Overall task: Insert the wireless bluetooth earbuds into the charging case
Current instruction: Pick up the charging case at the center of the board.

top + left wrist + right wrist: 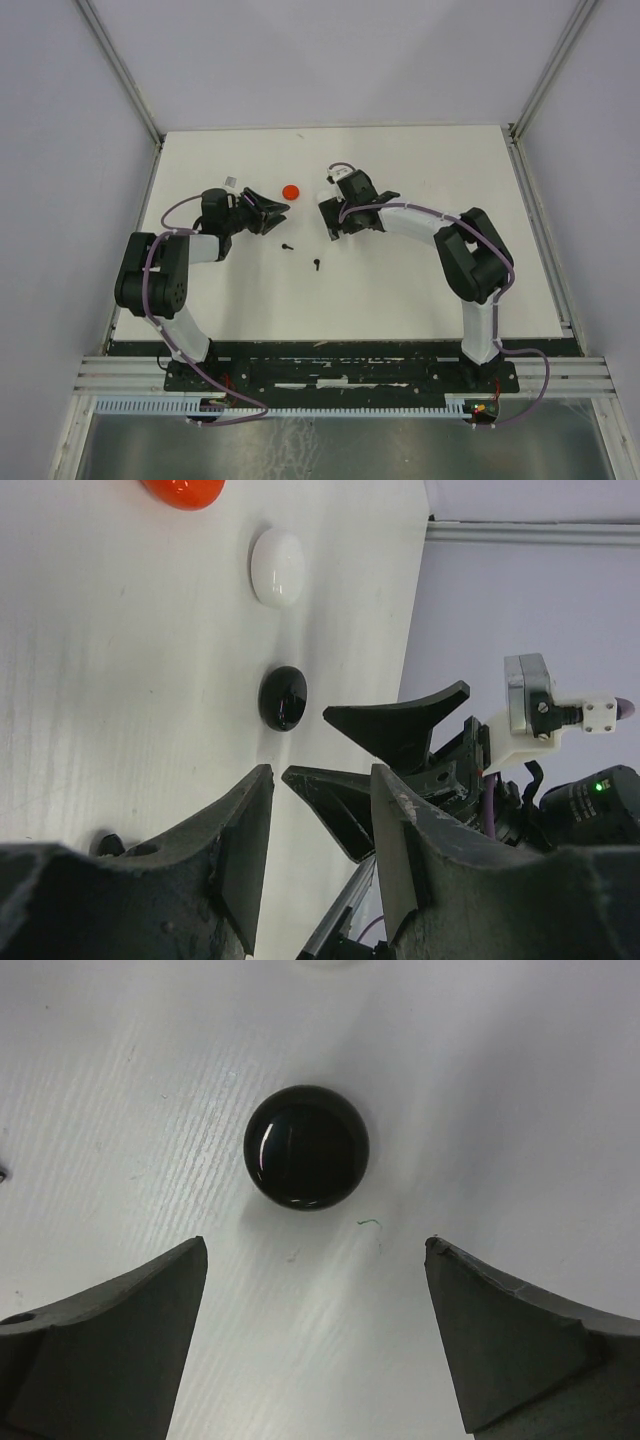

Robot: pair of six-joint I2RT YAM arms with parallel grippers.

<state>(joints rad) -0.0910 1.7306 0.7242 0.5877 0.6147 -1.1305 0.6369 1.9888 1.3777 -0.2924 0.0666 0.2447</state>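
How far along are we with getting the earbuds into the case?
Nothing looks done: two black earbuds lie loose on the table. In hand: the right tool hangs open facing the closed black round case, not touching it; the left tool is open and empty. Left: open the case, pick up both earbuds, seat them.

The top view sits high behind the arm bases [190, 362] and takes in the whole table [400, 290]. The left wrist skims low across it; the right wrist looks straight down, close. Both share the black round case [306, 1146].
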